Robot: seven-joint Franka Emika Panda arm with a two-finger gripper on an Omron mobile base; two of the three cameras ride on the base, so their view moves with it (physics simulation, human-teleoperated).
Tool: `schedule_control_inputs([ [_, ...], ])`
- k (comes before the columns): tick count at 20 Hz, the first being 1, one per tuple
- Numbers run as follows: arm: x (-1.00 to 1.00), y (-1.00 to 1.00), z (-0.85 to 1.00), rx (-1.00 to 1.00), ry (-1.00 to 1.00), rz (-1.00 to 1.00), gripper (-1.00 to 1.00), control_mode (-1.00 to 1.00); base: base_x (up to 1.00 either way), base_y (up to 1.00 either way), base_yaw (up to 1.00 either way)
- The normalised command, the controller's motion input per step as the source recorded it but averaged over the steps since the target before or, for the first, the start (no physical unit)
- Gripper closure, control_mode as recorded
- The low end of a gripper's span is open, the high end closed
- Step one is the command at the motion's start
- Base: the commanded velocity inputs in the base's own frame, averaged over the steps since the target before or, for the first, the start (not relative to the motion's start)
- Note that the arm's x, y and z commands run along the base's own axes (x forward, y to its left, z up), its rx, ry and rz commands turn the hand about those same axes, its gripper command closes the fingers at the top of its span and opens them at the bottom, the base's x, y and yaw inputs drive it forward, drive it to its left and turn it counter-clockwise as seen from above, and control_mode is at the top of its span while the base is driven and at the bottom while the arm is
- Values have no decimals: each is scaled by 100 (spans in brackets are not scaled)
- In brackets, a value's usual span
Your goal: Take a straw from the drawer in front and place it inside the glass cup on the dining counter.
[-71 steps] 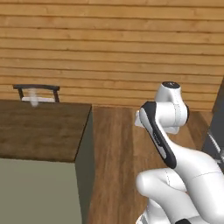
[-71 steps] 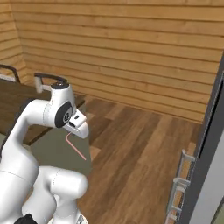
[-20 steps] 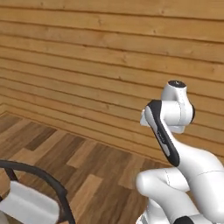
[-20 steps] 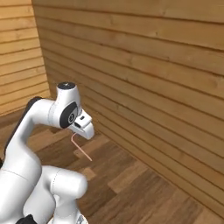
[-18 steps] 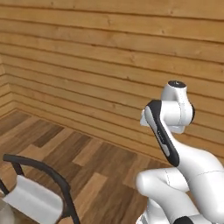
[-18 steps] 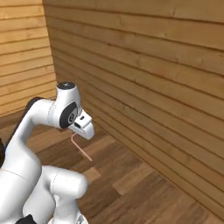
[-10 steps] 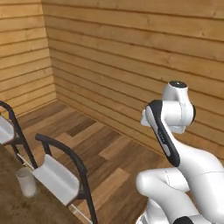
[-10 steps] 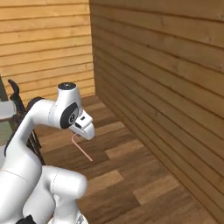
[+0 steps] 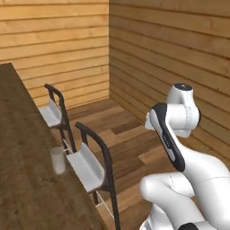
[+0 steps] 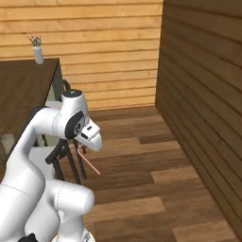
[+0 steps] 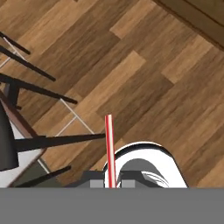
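Swinging round with the base, both base views now face a corner of plank walls, already in sight a moment ago. Beside the nearer chair (image 9: pixel 92 164), the glass cup (image 9: pixel 57 160) stands upright on the dark wood dining counter (image 9: pixel 27 179), near its edge. From the right base view, the hand (image 10: pixel 84 145) is closed on the straw (image 10: pixel 88 160), which slants down over the wood floor (image 10: pixel 142 189); a vase (image 10: pixel 38 51), probably with flowers, stands at the counter's far end. Looking down, the hand view has the straw (image 11: pixel 109 148) pinched upright between the fingertips (image 11: pixel 97 180).
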Motion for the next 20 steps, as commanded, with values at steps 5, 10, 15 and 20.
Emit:
schedule_control_inputs([
  [5,0,0,0,0,0,0,100,100,36,5,54],
  [10,0,0,0,0,0,0,100,100,28,10,51],
  [15,0,0,0,0,0,0,100,100,23,12,47],
  [20,0,0,0,0,0,0,100,100,5,11,47],
])
